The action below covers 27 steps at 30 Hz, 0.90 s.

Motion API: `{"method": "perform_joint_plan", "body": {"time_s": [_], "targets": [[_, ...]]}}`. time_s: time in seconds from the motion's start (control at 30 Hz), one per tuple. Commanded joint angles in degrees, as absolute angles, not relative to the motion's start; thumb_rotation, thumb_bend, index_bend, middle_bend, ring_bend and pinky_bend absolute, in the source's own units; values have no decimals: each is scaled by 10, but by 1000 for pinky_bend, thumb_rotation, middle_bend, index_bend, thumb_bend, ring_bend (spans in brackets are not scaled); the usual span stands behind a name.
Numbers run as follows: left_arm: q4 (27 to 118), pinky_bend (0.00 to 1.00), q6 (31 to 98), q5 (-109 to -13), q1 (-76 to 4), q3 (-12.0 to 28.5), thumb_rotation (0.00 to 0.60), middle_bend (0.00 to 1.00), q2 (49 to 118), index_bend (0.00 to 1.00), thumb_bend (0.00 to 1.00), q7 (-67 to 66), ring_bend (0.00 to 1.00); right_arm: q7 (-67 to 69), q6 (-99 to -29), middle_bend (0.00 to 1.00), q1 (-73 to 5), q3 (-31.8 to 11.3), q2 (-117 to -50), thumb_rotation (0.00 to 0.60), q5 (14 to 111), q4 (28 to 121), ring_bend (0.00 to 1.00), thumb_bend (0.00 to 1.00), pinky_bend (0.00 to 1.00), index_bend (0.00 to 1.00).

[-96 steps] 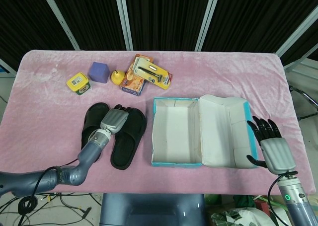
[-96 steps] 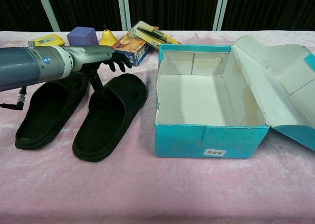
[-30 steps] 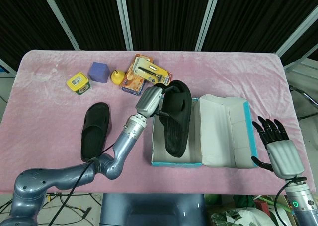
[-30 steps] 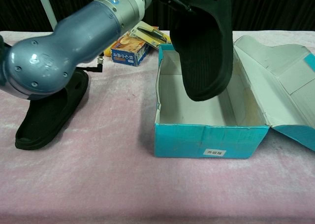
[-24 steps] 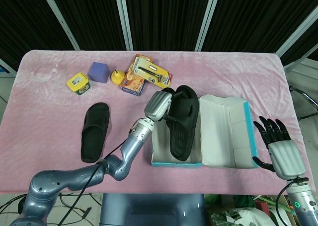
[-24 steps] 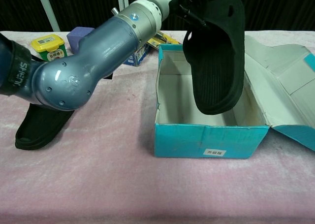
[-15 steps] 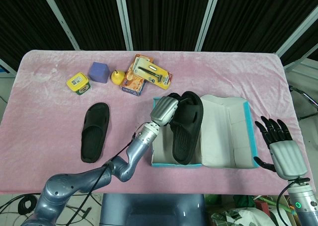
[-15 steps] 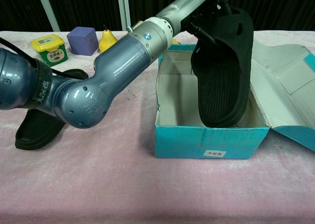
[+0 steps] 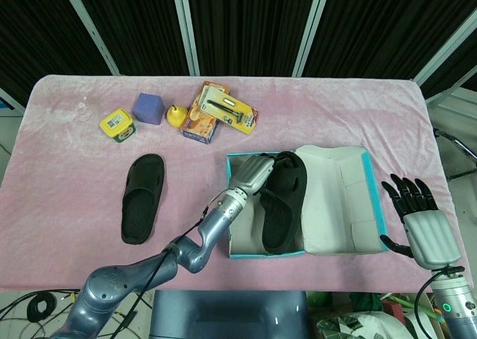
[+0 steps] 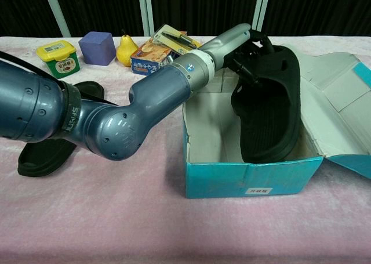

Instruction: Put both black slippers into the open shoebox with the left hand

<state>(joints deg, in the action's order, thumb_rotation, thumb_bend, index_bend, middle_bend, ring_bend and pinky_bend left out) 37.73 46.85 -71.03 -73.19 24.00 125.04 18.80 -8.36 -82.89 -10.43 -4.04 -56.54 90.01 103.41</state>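
The fingers [image 10: 250,54] of the left hand [image 9: 253,174] grasp the strap end of one black slipper [image 9: 281,200], pinching it at the top. That slipper hangs tilted inside the open shoebox [image 10: 253,183], its heel end low against the front wall and its toe end raised near the rim, the ribbed sole turned toward the chest camera. From the head view it lies lengthwise in the box's right part, beside the raised lid [image 9: 337,197], which lies open to the right. The left arm [image 10: 104,119] stretches across the tabletop [image 9: 67,197] from the lower left and crosses over the box's left wall.

The second black slipper [image 9: 141,197] lies flat on the pink tabletop, well apart to the left of the box, strap up; in the chest view the arm hides most of it.

The right hand [image 9: 421,223] hovers over the right end of the tabletop, near the box lid, its dark fingers [image 9: 406,191] released and spread, holding nothing.

Along the far side of the tabletop stand a yellow-and-green tin [image 9: 118,124], a purple cube [image 9: 149,108], a small yellow pear [image 9: 174,115] and an orange carton [image 9: 203,121] with a carded black tool [image 9: 228,110] lying on top of it.
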Motion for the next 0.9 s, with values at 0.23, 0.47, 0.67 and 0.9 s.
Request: {"method": "perform_joint_plan", "body": {"time_s": [0.23, 0.47, 0.67, 0.9], "targets": [[369, 309, 407, -663, -737, 243, 600, 483, 1243, 324, 0, 82, 392, -76, -827, 0, -103, -40, -566, 600, 899, 1029, 0, 77, 15, 0], [383, 278, 389, -626, -736, 246, 600, 370, 1235, 233, 0, -9, 308, -70, -827, 0, -103, -40, -567, 600, 899, 1026, 0, 77, 15, 0], [420, 162, 373, -606, -731, 249, 600, 123, 1215, 40, 0, -39, 55, -66, -829, 0, -101, -40, -567, 600, 899, 1025, 0, 77, 15, 0], [469, 72, 383, -614, -721, 242, 600, 1, 1182, 0, 0, -53, 0, -64, -830, 0, -99, -40, -566, 600, 900, 1026, 0, 77, 15, 0]]}}
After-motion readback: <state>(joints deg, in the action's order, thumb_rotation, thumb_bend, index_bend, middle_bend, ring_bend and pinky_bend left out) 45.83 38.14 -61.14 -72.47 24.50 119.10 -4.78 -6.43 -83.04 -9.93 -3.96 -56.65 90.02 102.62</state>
